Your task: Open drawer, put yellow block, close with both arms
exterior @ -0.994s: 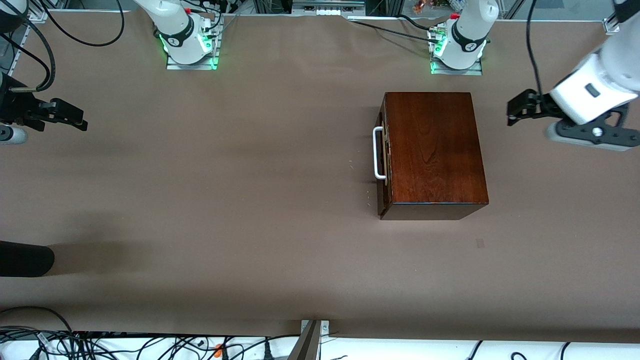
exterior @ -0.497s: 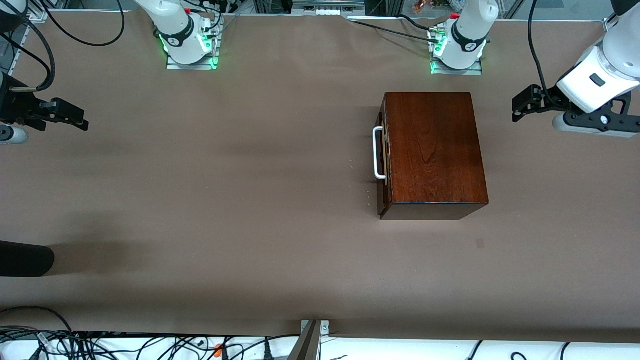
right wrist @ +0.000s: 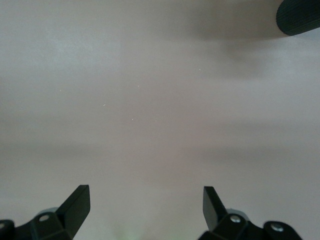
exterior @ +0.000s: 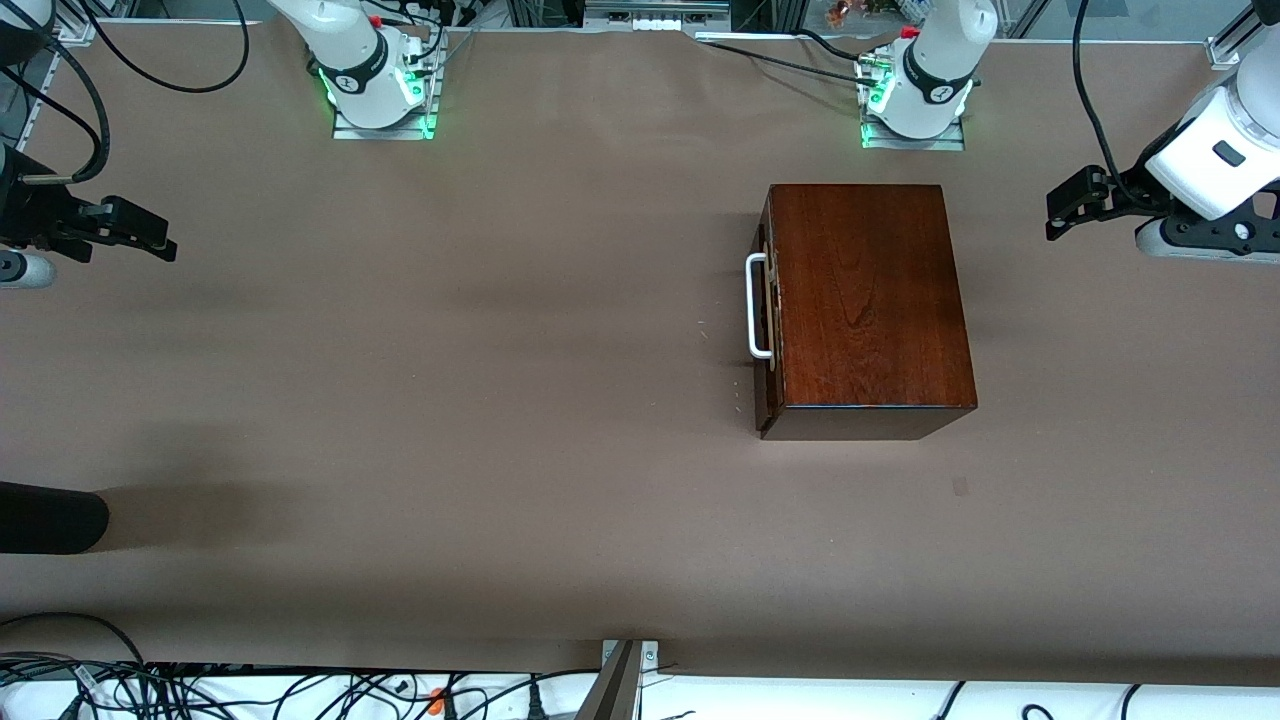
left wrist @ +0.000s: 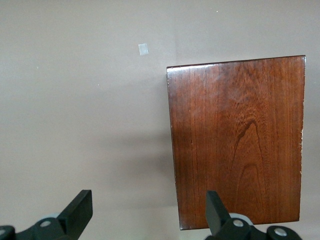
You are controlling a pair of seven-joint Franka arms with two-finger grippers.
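The dark mahogany box [exterior: 870, 300] stands on the table in front of the left arm's base. Its drawer [exterior: 767, 310] is pushed in flush, and the white loop handle [exterior: 757, 305] faces the right arm's end of the table. The box's glossy top [left wrist: 237, 140] fills much of the left wrist view. My left gripper [exterior: 1066, 205] [left wrist: 147, 200] hangs open and empty over the table at the left arm's end, beside the box. My right gripper [exterior: 150, 240] [right wrist: 146, 197] waits open and empty over bare table at the right arm's end. The yellow block is out of view.
A black rounded object [exterior: 50, 518] [right wrist: 300, 15] lies at the table's edge at the right arm's end, nearer the front camera. A small pale mark [exterior: 960, 487] [left wrist: 143, 49] sits on the brown table cover [exterior: 450, 400] near the box. Cables [exterior: 200, 690] run along the near edge.
My left gripper has drawn away from the box toward the left arm's end of the table. The right gripper and the box have stayed put.
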